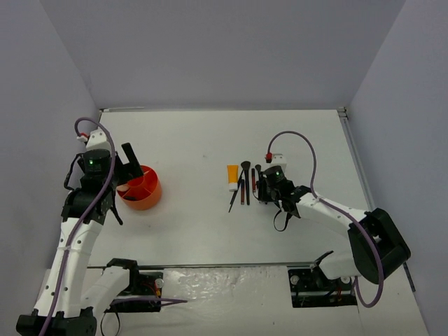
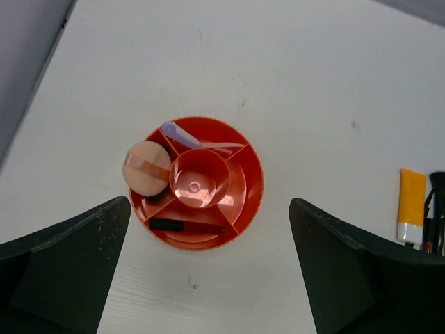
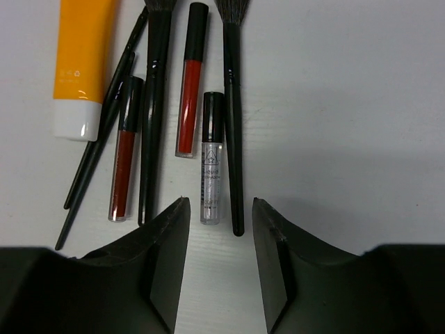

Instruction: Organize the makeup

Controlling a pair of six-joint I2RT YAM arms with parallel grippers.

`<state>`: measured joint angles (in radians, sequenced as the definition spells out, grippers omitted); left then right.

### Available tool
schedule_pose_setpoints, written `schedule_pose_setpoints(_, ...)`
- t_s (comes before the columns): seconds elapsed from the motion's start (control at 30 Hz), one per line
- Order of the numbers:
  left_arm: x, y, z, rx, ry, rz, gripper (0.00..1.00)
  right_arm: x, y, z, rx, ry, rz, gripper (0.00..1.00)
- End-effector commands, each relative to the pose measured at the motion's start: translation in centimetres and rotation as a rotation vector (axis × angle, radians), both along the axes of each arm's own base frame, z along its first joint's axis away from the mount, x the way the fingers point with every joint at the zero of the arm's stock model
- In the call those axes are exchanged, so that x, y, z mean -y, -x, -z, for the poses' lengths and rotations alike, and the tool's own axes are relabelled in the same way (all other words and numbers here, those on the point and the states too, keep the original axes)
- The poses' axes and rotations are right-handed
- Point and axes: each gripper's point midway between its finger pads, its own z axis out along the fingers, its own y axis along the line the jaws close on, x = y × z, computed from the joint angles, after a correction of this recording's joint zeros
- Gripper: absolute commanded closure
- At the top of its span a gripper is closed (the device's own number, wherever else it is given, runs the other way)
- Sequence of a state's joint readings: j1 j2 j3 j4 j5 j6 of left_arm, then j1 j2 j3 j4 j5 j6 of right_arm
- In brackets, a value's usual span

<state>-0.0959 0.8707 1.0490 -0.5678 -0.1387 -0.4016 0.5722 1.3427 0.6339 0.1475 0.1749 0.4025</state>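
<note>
Top view, table [image 1: 210, 140]: white, grey walls on three sides.
Top view, left gripper [image 1: 133, 173]: middle left of the frame, above the round orange tub [image 1: 145, 196], fingers spread.
Top view, makeup row [image 1: 241, 185]: centre right, flat on the table, well apart from the tub, with the orange-white tube [image 1: 232, 176] at its left end.
Top view, right gripper [image 1: 263, 187]: just right of the row, low over the table; jaw state unreadable from here.
Left wrist view, claw: released – black fingers [image 2: 62, 268] wide apart in the lower corners, grasping nothing.
Left wrist view, tub: centre of the frame, divided, a round cup in its middle.
Left wrist view, tub contents: pale pink puff [image 2: 146, 168] in the left compartment, overlapping the rim. Lilac applicator [image 2: 182, 135] in the upper compartment, black stick [image 2: 170, 225] in the lower one.
Left wrist view, right edge: tube and dark brush ends on the table, well apart from the tub.
Right wrist view, claw: partway apart, clenched on nothing.
Right wrist view, clear glitter gloss [image 3: 211, 163]: lower centre. Its end, and the handle end of the thin black brush [image 3: 233, 118] just to its right, lie in the gap between the fingertips – touching neither.
Right wrist view, rest of row: tube at upper left, then two thin black pencils [image 3: 97, 167], dark red gloss [image 3: 124, 174], thick black brush [image 3: 154, 104] and bright red gloss [image 3: 189, 83].
</note>
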Motion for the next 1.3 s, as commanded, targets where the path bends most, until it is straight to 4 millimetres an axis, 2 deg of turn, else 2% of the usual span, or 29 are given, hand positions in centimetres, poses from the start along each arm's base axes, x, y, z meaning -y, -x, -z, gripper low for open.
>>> schedule_pose_setpoints(0.0, 0.7, 0.0, 0.9, -0.010, -0.011, 0.075, 0.03, -1.4, -1.8, -1.4, 0.046, -0.038, 0.015, 0.65)
schedule_pose_setpoints(0.2, 0.8, 0.1, 1.0, -0.011, -0.007, 0.083, 0.03, -2.4, -2.1, -0.3, 0.028, -0.022, 0.002, 0.75)
schedule_pose_setpoints(0.4, 0.7, 0.0, 1.2, -0.011, 0.010, 0.080, 0.03, -2.7, -2.4, 1.2, 0.006, -0.002, 0.009, 0.78)
schedule_pose_setpoints(0.7, 0.7, -0.1, 1.2, -0.009, 0.025, 0.085, 0.03, -1.8, -2.0, 3.3, -0.031, 0.056, 0.039, 0.82)
schedule_pose_setpoints(0.8, 0.8, -0.1, 1.3, -0.011, 0.028, 0.089, 0.03, -1.8, -2.0, 3.5, -0.031, 0.065, 0.039, 0.90)
schedule_pose_setpoints(0.83, 0.8, -0.1, 1.3, -0.011, 0.028, 0.089, 0.03, -1.8, -2.0, 3.4, -0.024, 0.068, 0.038, 0.97)
schedule_pose_setpoints(0.97, 1.7, -0.2, 0.9, 0.009, 0.055, 0.132, 0.03, -2.4, -2.0, 1.7, 0.019, 0.050, 0.024, 1.00)
schedule_pose_setpoints(1.07, 2.9, -0.3, 0.4, 0.027, 0.105, 0.176, 0.03, -3.0, -2.0, -1.1, 0.090, 0.016, 0.005, 1.00)
schedule_pose_setpoints(1.2, 5.9, 0.1, -0.9, 0.056, 0.234, 0.293, 0.03, -5.5, -1.4, -7.2, 0.262, -0.089, -0.093, 1.00)
schedule_pose_setpoints(1.27, 7.6, 0.0, -1.9, 0.089, 0.309, 0.357, 0.03, -6.8, -0.5, -9.3, 0.331, -0.163, -0.179, 1.00)
